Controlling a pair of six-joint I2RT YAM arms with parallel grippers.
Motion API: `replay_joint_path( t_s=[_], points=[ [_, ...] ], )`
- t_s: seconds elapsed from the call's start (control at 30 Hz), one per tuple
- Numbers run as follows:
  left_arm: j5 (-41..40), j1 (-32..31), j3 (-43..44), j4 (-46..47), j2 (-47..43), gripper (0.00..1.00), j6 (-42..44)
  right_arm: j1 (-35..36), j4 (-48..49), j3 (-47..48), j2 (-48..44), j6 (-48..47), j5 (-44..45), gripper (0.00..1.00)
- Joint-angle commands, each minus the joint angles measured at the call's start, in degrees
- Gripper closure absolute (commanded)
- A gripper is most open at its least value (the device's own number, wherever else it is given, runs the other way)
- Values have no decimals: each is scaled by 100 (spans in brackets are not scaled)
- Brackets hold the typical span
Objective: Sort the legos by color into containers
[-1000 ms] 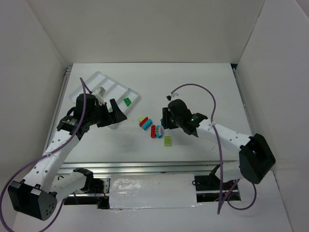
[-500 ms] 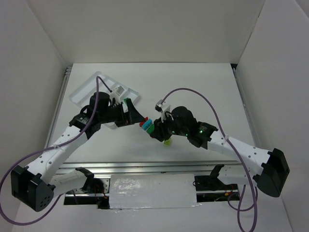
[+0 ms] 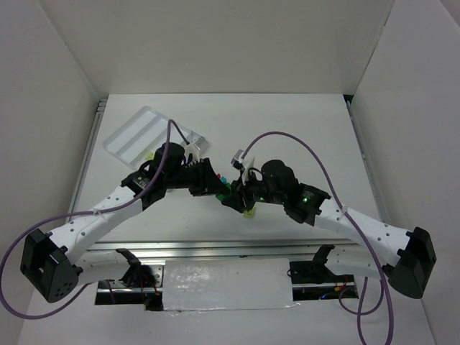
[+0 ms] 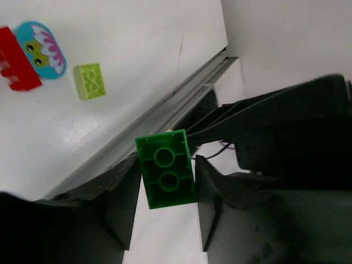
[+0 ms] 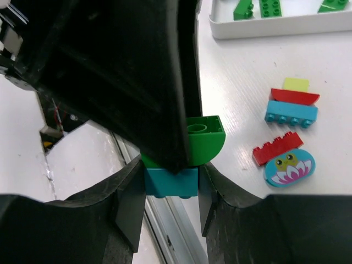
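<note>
White table [image 3: 302,129] boxed in by plain white walls, and both arms now meet nose to nose at the middle of the overhead frame. A second ago the left gripper [image 4: 166,168] stood wide open beside the shallow white plastic tray [image 3: 133,129] at the upper left, and the right gripper [image 5: 171,187] hung over the loose pile; since then they have swung together.

The right gripper is clenched on a teal plastic brick [image 5: 170,180] with a green studded plastic brick [image 4: 165,181] stacked on top. The left gripper has narrowed onto that green brick: in its wrist view the fingers flank it on both sides, seemingly touching (I can't vouch for how firm the pinch is).

I read this as a pull-apart, needed because two colours cannot share one compartment.

Loose on the table, at the right of the right wrist frame, I see a red toothed brick [image 5: 278,147] against a teal oval plate with a flower face [image 5: 290,166], plus a small stack of pale yellow, red and teal bricks [image 5: 291,104]. Green bricks [image 5: 269,5] already lie in the tray at that frame's top right.
</note>
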Motion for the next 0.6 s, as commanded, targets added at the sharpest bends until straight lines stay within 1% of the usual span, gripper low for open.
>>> replay_joint_path(
  t_s=[0.0,0.07,0.1,0.13,0.27,0.43,0.53,0.57],
  points=[
    [147,-97,5,410,130,68,-90,89,272,136,-28,-131,-48,100],
    [130,-88,40,357,148,84,-46,89,254,145,16,-131,145,100],
    [78,-88,84,296,122,99,-11,89,228,136,42,-140,216,100],
    [16,-97,154,182,113,100,59,89,219,101,86,-140,260,100],
    [-387,-10,374,-187,-79,100,252,89,280,-101,130,-140,313,100],
    [-161,561,409,-109,-264,100,253,98,421,-417,104,-87,357,100],
    [-29,842,515,-214,-273,100,323,80,395,-427,113,-79,462,100],
    [-141,922,602,-362,-282,100,384,72,386,-427,130,-70,515,100]
  ],
)
